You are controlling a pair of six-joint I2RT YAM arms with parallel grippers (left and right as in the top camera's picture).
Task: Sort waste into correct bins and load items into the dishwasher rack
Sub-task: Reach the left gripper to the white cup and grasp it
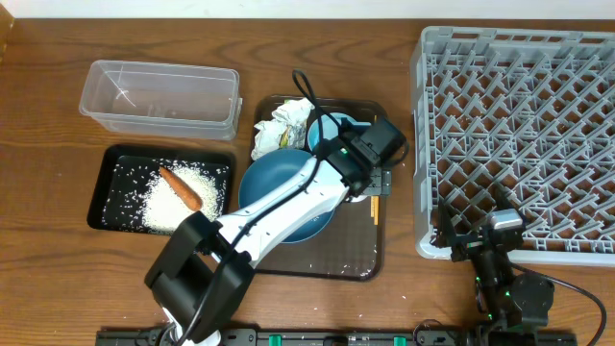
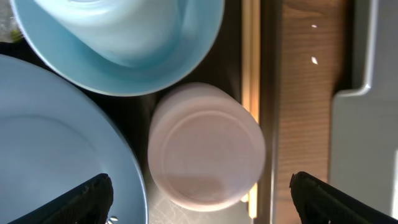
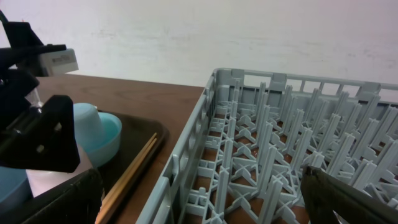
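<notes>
My left gripper [image 1: 370,159] [image 2: 202,202] hangs open over the brown serving tray, its jaws straddling a small whitish cup [image 2: 205,146] that stands upside down, without touching it. Beside the cup are the pale-blue bowl [image 2: 118,43] [image 1: 332,128] and the large dark-blue bowl [image 2: 56,155] [image 1: 283,192]. Wooden chopsticks [image 2: 250,62] [image 1: 377,207] [image 3: 130,174] lie along the tray's right side. Crumpled paper [image 1: 283,125] sits at the tray's back. Rice and a carrot [image 1: 181,187] lie in the black tray [image 1: 104,183]. The clear tub [image 1: 159,96] holds nothing I can see. My right gripper [image 1: 480,240] [image 3: 199,205] is open at the grey rack's [image 1: 519,144] [image 3: 280,143] near left corner.
The brown serving tray [image 1: 360,259] lies between the black tray and the rack. Its front part is bare. The rack's left wall [image 2: 367,93] stands close to the right of the chopsticks. Bare wooden table [image 1: 58,58] surrounds everything.
</notes>
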